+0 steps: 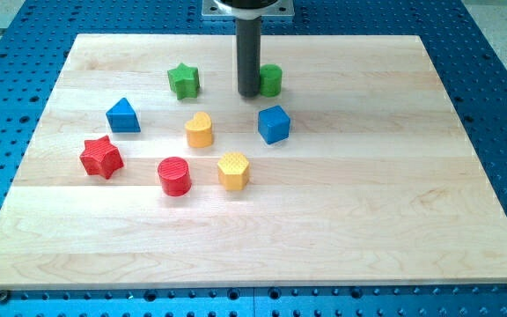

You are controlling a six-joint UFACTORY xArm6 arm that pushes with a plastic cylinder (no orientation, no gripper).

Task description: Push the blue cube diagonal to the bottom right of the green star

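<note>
The blue cube (273, 124) sits on the wooden board, right of centre in the upper half. The green star (184, 80) lies up and to the left of it. My tip (249, 92) is at the lower end of the dark rod, between the green star and a green cylinder (271, 80), touching or nearly touching the cylinder's left side. The tip is just above and slightly left of the blue cube, with a small gap between them.
A yellow heart-shaped block (199, 129) lies left of the blue cube. A yellow hexagon (233, 171), a red cylinder (174, 176), a red star (101, 157) and a blue triangular block (123, 115) lie further left, the first three also lower. The board (368, 220) is bordered by a blue perforated table.
</note>
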